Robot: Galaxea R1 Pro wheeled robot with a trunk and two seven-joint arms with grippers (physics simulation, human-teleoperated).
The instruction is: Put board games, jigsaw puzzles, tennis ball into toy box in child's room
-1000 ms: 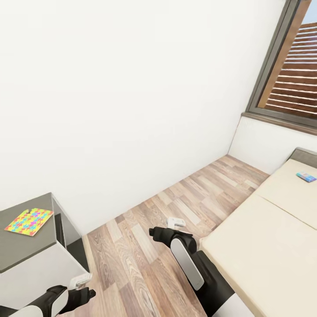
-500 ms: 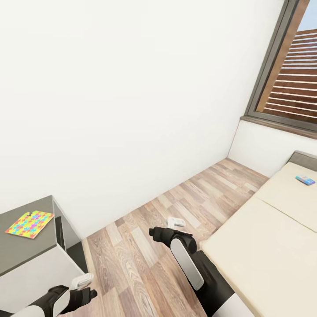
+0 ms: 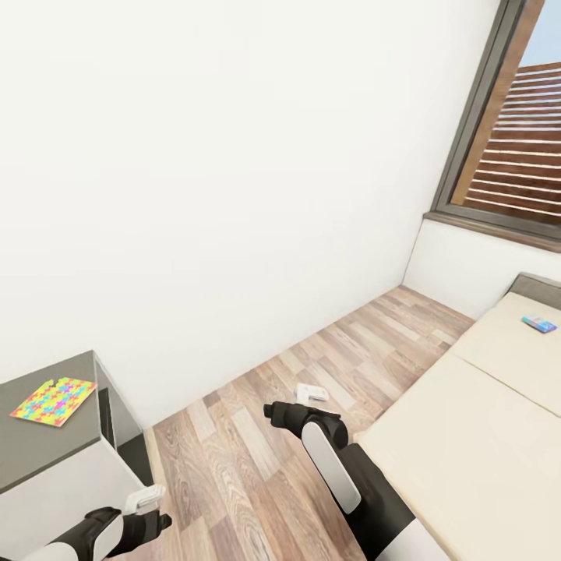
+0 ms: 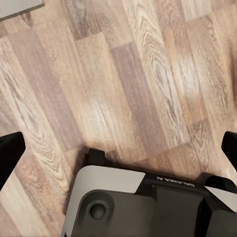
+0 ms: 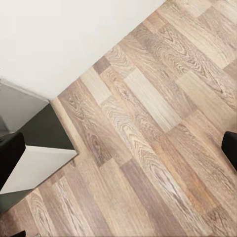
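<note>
Both sets of fingers spread wide, holding nothing: left gripper (image 3: 148,500) low near the dark cabinet (image 3: 47,436), right gripper (image 3: 312,393) over the wood floor (image 3: 257,436). One jigsaw puzzle (image 3: 53,401) lies flat on the cabinet top, far left. Small blue board game (image 3: 540,323) sits on the bed (image 3: 475,436), far right, by the window (image 3: 506,156).

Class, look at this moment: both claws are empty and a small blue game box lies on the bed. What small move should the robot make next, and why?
Probably roll toward the bed and bring the right claw nearer the blue game box. Both the right and left claw hang open over bare wood floor, and the box lies far up the mattress, apparently out of reach.
</note>
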